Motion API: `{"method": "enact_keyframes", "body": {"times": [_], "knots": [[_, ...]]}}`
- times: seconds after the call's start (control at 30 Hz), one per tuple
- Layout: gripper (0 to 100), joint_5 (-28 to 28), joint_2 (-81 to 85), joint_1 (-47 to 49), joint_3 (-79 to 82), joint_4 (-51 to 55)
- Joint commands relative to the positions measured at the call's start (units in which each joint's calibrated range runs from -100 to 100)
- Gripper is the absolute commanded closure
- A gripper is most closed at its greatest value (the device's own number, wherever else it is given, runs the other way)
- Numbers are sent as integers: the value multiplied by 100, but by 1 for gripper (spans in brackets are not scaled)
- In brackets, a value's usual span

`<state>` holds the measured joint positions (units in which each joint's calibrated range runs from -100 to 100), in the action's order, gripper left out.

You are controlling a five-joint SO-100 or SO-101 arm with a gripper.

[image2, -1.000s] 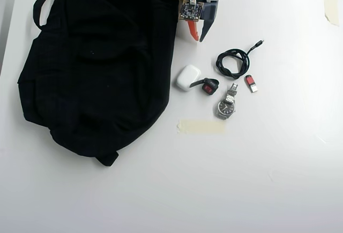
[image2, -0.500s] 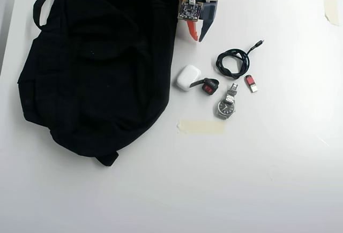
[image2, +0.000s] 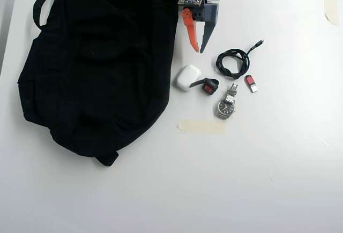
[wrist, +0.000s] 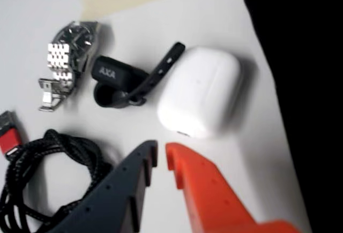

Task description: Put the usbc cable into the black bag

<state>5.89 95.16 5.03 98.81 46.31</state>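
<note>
The USB-C cable [image2: 233, 61] is a black braided coil on the white table, with one plug end pointing up and right. In the wrist view the cable [wrist: 53, 174] lies at the lower left, beside the dark finger. The black bag [image2: 96, 61] lies flat over the left of the table; its edge [wrist: 300, 83] fills the right side of the wrist view. My gripper [image2: 199, 51] hangs near the top centre, between bag and cable, left of the coil. The orange and dark fingertips nearly touch, with nothing between them [wrist: 161, 150].
A white earbuds case [image2: 187, 77], a black AXA strap piece [image2: 210, 87], a steel watch [image2: 226, 106] and a red USB stick [image2: 250, 82] lie below the cable. A tape strip [image2: 202, 126] sits below them, another [image2: 332, 8] at the top right.
</note>
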Motion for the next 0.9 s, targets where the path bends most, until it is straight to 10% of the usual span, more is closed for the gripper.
{"method": "enact_keyframes", "body": {"times": [0.0,0.6,0.87], "knots": [[97,-185,44,313,-69,-135],[97,-138,-2562,649,-2863,1303],[97,1158,-5533,1382,-4867,1613]]}}
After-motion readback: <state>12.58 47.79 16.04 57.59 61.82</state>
